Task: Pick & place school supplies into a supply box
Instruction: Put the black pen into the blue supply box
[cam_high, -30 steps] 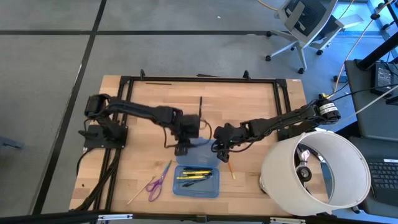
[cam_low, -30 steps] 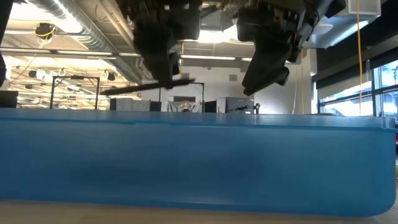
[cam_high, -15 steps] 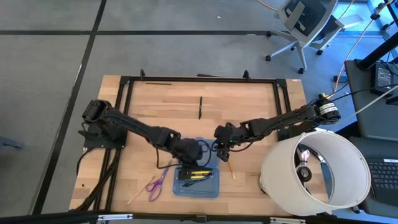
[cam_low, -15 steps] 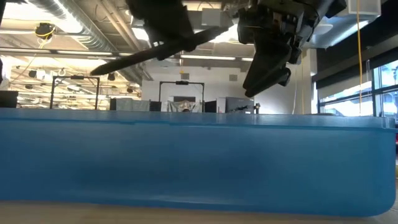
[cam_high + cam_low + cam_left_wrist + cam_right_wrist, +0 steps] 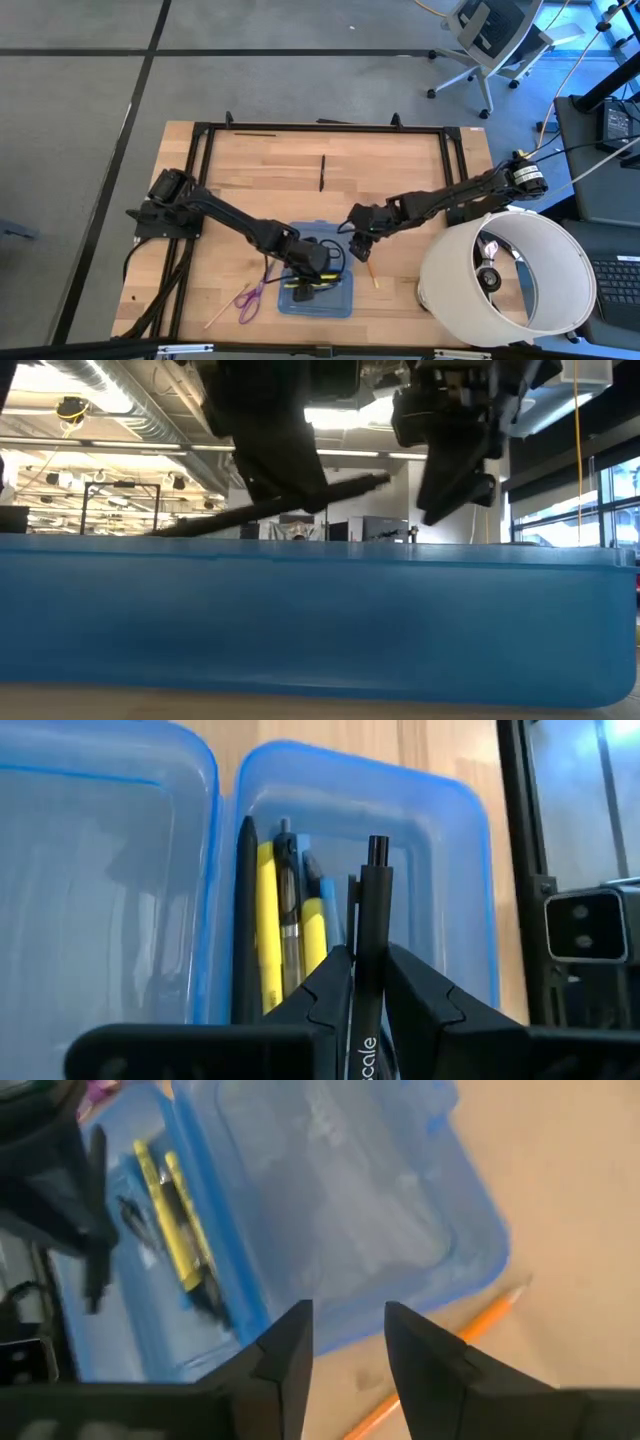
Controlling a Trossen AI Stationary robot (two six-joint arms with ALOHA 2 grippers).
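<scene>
Left gripper (image 5: 358,982) clamped a black pen (image 5: 369,935) mid-barrel over the box (image 5: 344,300) | pen judged light, stiff, slick; mid-barrel hold suited it | right gripper (image 5: 347,1342) empty, parted, above an orange pencil (image 5: 445,1353) beside the box | versus 1.0 s ago: left arm had swung from the rear half to the filled front half.

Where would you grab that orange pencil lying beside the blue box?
Around the middle of its shaft, from straight above. The orange pencil lies flat on the table, just clear of the box, so fingers can close across its thin width. The right gripper, open, hangs nearest.
</scene>
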